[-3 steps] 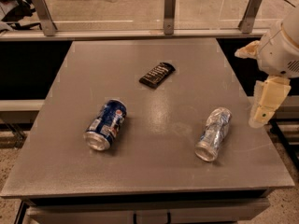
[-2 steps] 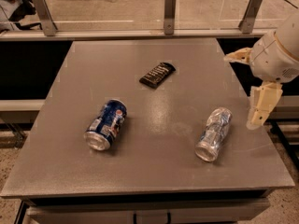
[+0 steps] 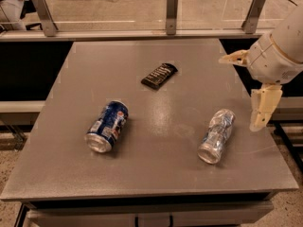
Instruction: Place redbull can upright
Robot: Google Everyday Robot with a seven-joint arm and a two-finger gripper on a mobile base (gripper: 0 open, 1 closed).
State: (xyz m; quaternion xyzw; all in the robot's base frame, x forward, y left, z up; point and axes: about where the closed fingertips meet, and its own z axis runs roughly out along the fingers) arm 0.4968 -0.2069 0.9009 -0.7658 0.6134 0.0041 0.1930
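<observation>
Approach was judged to be the step in hand: the redbull can (image 3: pixel 217 136) lay on its side near the right front of the tabletop (image 3: pixel 156 174), and nothing was held. The hand (image 3: pixel 238 93) hung just beside it at the right edge, fingers spread wide apart. A grasp across the slim body, near its middle, would be best, closed gently, since the thin silver metal was dented and wrinkled and could be crushed further or slip. A wider, smooth dark blue can (image 3: pixel 107 126) lay on its side well to the left. A flat black packet (image 3: pixel 159 75) lay farther back on the matte grey surface.
</observation>
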